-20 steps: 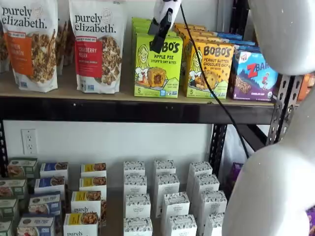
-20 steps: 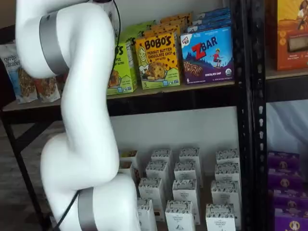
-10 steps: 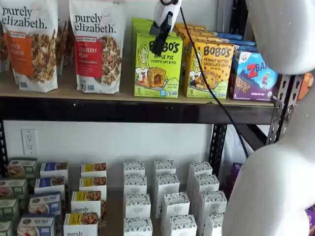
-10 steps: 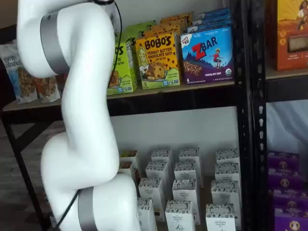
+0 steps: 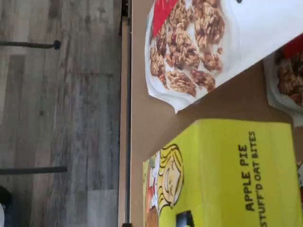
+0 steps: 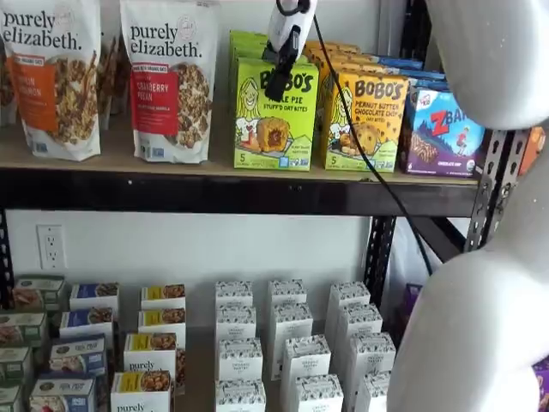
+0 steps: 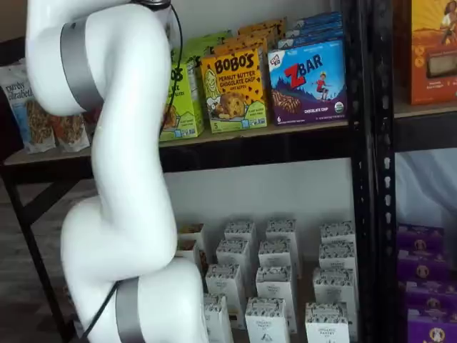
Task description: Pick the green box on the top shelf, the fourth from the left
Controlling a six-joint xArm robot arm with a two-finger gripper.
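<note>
Up top, glossy rectangular green box on tan wooden top shelf, hand grip unclear

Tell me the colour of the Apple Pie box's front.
Lime green with black lettering; the green box shows it best in a shelf view, standing on the top shelf.

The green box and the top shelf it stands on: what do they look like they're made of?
The green box looks like printed paperboard with a fairly matte finish: flat faces, crisp folded edges, printed lettering and artwork. The top shelf looks like a tan wood or fibreboard deck, smooth and unvarnished; its thick black front rail is probably painted metal, though the pictures leave that open.
</note>
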